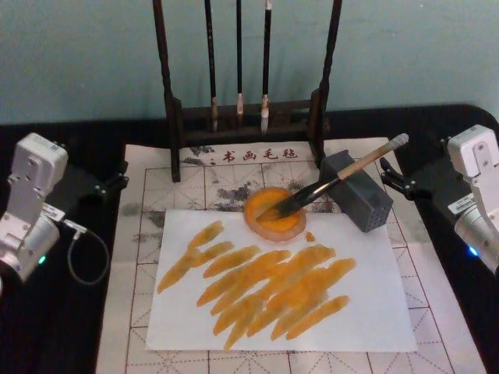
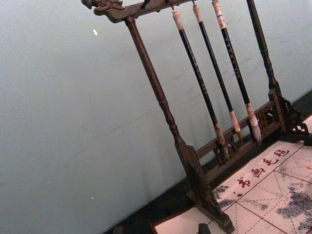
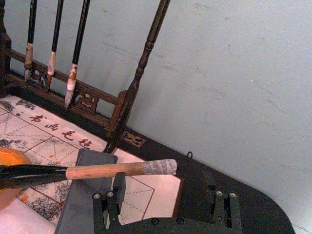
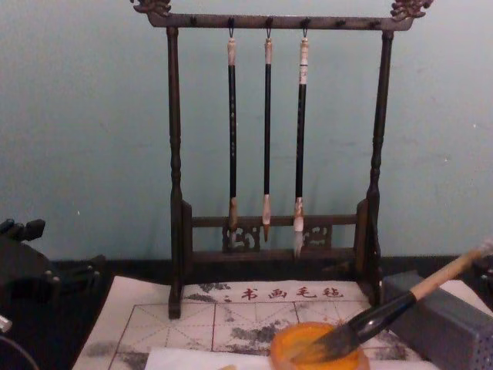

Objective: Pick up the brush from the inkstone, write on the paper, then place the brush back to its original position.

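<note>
Paper (image 1: 366, 312) – nearest me, streaked with orange strokes
Inkstone (image 1: 269, 227) – at the paper's far edge, holding the tuft of the brush (image 1: 335, 183), whose handle slants up to the right across a grey block (image 1: 370, 209)
I judge the brush light and stiff, with a soft, wet tuft likely to drip. It is best taken on the pale wood above the black section
Right gripper (image 1: 388, 181) – beside the block, fingers apart, empty
Left gripper (image 1: 117, 178) – parked at the table's left, fingers apart, empty
Rack (image 1: 168, 101) – farthest back, with three thin brushes
</note>
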